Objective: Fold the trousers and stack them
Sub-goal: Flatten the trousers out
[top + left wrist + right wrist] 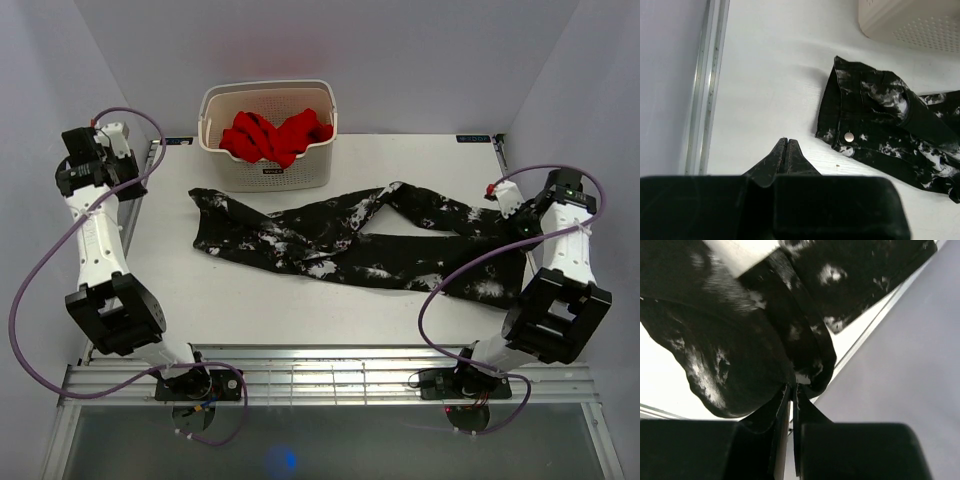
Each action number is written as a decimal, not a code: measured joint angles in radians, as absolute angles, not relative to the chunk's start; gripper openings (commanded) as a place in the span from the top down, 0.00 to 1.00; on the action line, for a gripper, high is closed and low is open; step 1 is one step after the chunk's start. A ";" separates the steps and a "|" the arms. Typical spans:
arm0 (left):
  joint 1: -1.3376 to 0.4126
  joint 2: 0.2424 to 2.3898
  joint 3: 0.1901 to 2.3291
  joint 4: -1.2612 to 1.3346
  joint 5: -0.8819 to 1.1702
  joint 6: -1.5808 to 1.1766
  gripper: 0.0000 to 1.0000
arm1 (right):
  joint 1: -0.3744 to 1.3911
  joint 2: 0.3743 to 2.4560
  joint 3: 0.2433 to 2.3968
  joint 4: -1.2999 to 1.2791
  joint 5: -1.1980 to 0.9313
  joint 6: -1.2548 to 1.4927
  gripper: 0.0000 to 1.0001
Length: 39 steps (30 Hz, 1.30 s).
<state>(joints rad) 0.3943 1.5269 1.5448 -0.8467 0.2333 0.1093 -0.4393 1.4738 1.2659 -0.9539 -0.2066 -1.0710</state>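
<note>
The black trousers with white speckles (340,245) lie spread across the table from left to right, their legs twisted near the middle. The waistband with a metal button shows in the left wrist view (880,120). My left gripper (112,150) is at the table's far left corner, shut and empty (786,141), a short way left of the waistband. My right gripper (505,205) is at the right end over the leg ends. Its jaws (794,386) are pinched on a fold of the trousers (740,340), which bunches up at the fingertips.
A cream basket (268,90) with a bright red garment (275,135) stands at the back, just behind the trousers; its corner shows in the left wrist view (910,20). A metal rail (705,90) runs along the table's left edge. Purple cables loop round both arms.
</note>
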 measured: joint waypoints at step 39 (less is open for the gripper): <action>0.356 1.798 1.036 -0.311 0.475 -0.013 0.77 | 0.314 1.433 0.920 -0.706 -0.155 -0.906 0.48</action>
<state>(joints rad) 0.3565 1.7977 1.0355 -0.3107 0.4747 -0.0132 0.3138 1.4334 0.9195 -0.7063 -0.1555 -0.9058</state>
